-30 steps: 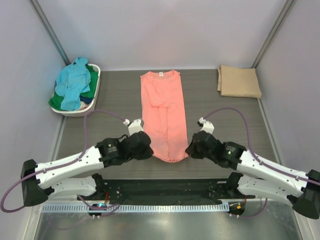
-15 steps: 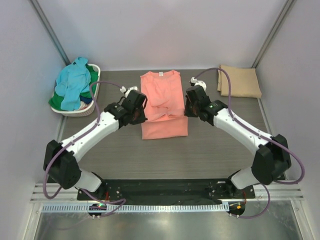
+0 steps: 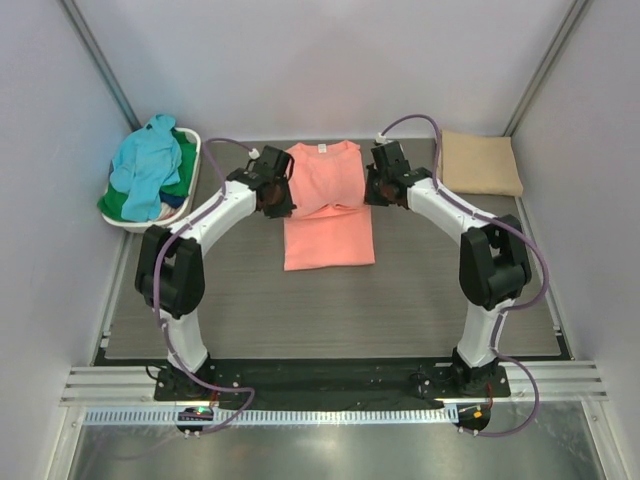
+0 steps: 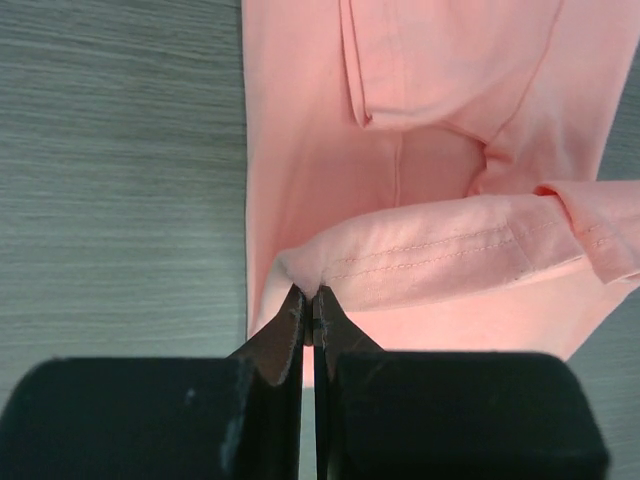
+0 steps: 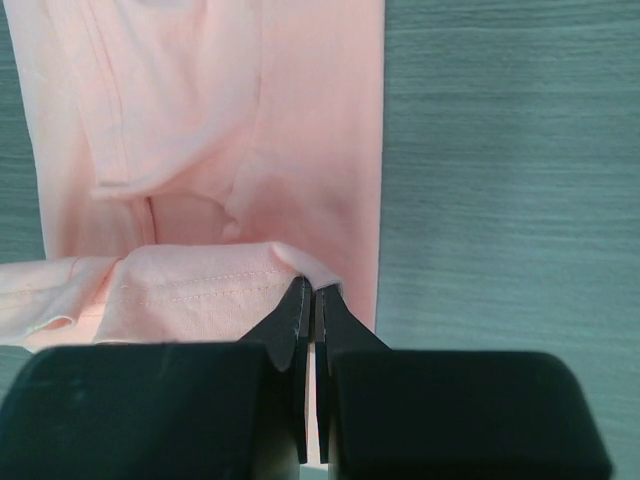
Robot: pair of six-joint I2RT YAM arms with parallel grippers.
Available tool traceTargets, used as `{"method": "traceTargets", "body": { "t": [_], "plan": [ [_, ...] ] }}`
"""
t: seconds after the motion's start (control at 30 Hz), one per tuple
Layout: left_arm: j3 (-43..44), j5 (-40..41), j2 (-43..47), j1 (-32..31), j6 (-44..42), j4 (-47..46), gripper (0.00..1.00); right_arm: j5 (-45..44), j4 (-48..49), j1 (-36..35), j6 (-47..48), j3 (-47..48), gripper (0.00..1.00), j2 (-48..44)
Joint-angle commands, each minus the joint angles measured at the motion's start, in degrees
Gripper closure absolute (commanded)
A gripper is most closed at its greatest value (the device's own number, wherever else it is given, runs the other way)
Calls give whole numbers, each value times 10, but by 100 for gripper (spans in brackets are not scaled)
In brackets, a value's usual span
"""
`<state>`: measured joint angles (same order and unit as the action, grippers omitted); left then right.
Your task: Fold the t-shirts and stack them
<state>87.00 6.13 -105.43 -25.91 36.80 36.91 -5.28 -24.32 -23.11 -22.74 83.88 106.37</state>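
Observation:
The salmon-pink t-shirt (image 3: 329, 215) lies lengthwise in the middle of the table, its bottom half doubled over toward the collar. My left gripper (image 3: 284, 199) is shut on the hem's left corner (image 4: 300, 265). My right gripper (image 3: 368, 191) is shut on the hem's right corner (image 5: 305, 262). The raised hem (image 4: 450, 255) hangs between the two grips above the shirt's upper part. A folded tan t-shirt (image 3: 478, 162) lies at the back right. Light blue (image 3: 148, 165) and green (image 3: 183, 180) t-shirts fill the basket.
A white laundry basket (image 3: 190, 212) stands at the back left corner. The grey wood-grain table (image 3: 430, 290) is boxed in by pale walls on three sides. Both arms reach far out from their bases at the near edge.
Both grippers have carried the shirt's bottom hem away from the near edge toward the collar, doubling the shirt over. The arms now stretch much further out.

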Motion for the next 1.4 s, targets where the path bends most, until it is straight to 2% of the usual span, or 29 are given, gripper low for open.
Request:
{"method": "traceTargets", "body": {
  "t": [0.0, 0.3, 0.37, 0.4, 0.43, 0.5, 0.53, 0.6, 0.63, 0.67, 0.7, 0.73, 0.8, 0.83, 0.87, 0.9, 0.93, 0.97, 1.03, 1.07, 1.17, 1.3, 1.37],
  "plan": [
    [37, -19, -21, 21, -23, 1, 100, 22, 19, 16, 16, 45, 99, 25],
    [95, -35, -107, 45, -33, 4, 99, 45, 19, 26, 16, 103, 99, 104],
    [132, -46, -130, 52, -35, 16, 97, 46, 19, 32, 11, 129, 99, 121],
    [149, -52, -162, 60, -36, 25, 97, 45, 15, 36, 6, 145, 95, 132],
    [192, -54, -179, 65, -33, 37, 91, 68, 3, 40, -1, 164, 73, 159],
    [246, -90, -233, 82, -33, 69, 79, 79, -19, 54, -12, 241, 52, 190],
    [318, -102, -251, 89, -33, 79, 65, 76, -48, 59, -16, 272, 45, 218],
    [415, -136, -295, 105, -32, 140, 56, 81, -68, 70, -26, 347, 41, 235],
    [530, -137, -336, 109, -29, 173, 51, 84, -85, 73, -27, 366, 39, 236],
    [580, -139, -348, 116, -26, 231, 50, 83, -92, 74, -24, 385, 39, 228],
    [625, -142, -354, 118, -24, 248, 49, 85, -93, 74, -21, 381, 38, 216],
    [611, -141, -326, 118, -26, 251, 48, 88, -89, 74, -19, 367, 38, 200],
    [520, -142, -261, 114, -24, 197, 48, 93, -79, 74, -13, 294, 38, 140],
    [390, -144, -225, 113, -21, 163, 48, 102, -61, 74, -13, 258, 38, 115],
    [327, -149, -154, 113, -11, 99, 47, 112, -49, 74, -13, 178, 39, 70],
    [269, -154, -124, 113, -6, 74, 47, 122, -34, 74, -16, 134, 38, 43],
    [175, -161, -98, 112, -1, 56, 48, 152, -2, 74, -20, 91, 38, 21],
    [131, -162, -49, 111, 3, 26, 48, 168, 12, 74, -22, 10, 38, 2],
    [18, -164, -7, 107, 11, -2, 48, 201, 44, 74, -33, -59, 38, -48],
    [-16, -164, 13, 104, 14, -29, 48, 226, 55, 73, -37, -120, 38, -64],
    [-134, -169, 79, 94, 27, -74, 48, 271, 107, 72, -54, -219, 39, -105],
    [-255, -180, 143, 88, 50, -124, 48, 281, 136, 68, -61, -284, 39, -116],
    [-285, -186, 154, 84, 56, -155, 48, 287, 159, 67, -67, -309, 39, -111]
  ]
}}
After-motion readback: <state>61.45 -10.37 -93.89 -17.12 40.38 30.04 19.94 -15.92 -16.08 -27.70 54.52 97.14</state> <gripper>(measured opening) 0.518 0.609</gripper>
